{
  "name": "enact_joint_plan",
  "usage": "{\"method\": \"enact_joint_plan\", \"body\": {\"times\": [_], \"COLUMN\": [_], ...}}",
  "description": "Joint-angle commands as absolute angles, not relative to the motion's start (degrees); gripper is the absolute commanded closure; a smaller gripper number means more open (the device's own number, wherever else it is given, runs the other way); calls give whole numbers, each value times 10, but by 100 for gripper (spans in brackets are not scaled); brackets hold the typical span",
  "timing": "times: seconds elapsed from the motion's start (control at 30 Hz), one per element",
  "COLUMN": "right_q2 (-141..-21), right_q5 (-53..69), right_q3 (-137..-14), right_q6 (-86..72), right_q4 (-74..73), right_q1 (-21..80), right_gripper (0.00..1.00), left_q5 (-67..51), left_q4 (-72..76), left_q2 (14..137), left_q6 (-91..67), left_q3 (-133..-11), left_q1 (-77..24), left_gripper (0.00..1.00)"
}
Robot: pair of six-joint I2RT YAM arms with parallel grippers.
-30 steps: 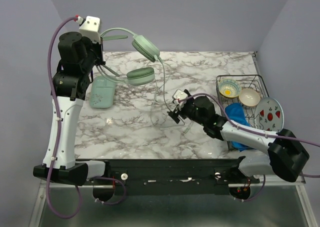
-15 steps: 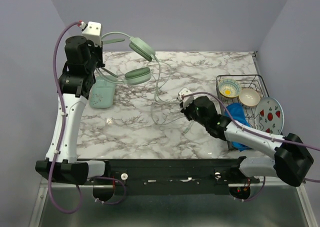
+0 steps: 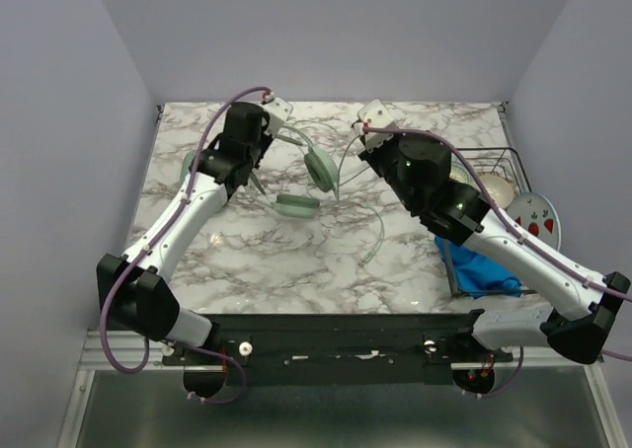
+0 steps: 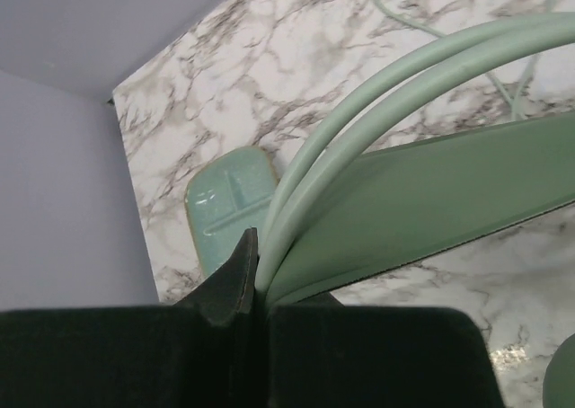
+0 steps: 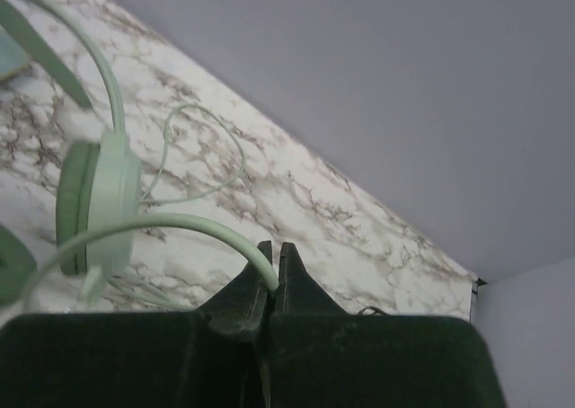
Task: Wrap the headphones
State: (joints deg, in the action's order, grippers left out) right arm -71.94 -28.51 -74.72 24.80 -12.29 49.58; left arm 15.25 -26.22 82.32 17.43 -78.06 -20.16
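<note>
Pinching the headphones (image 3: 318, 168) by their headband (image 4: 431, 192) in my left tool (image 4: 255, 269). Right tool (image 5: 272, 269) pressed together on the thin cable (image 5: 171, 219), above the marble surface (image 3: 276, 261).

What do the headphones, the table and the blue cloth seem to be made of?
The headphones look like moulded plastic, matte mint: smooth, evenly coloured cups and band. The table has a white top with grey veins, like marble; it may be printed laminate. The cloth seems soft blue fabric, as it lies crumpled in folds.
</note>
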Motion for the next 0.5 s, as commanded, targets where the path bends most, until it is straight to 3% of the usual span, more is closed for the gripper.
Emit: {"method": "enact_joint_plan", "body": {"times": [0.0, 0.27, 0.47], "right_q2": [-753, -845, -862], "right_q5": [-255, -317, -284], "right_q3": [-825, -901, -948], "right_q6": [348, 397, 386], "right_q4": [-179, -181, -189], "right_q1": [498, 483, 455], "right_gripper": [99, 99, 99], "left_q5": [159, 107, 57], "left_q4": [-228, -265, -286], "left_q2": [820, 797, 766], "left_q6": [226, 250, 260], "left_q3": [-773, -756, -745], "left_q1": [-277, -335, -353], "left_gripper": [100, 100, 100]}}
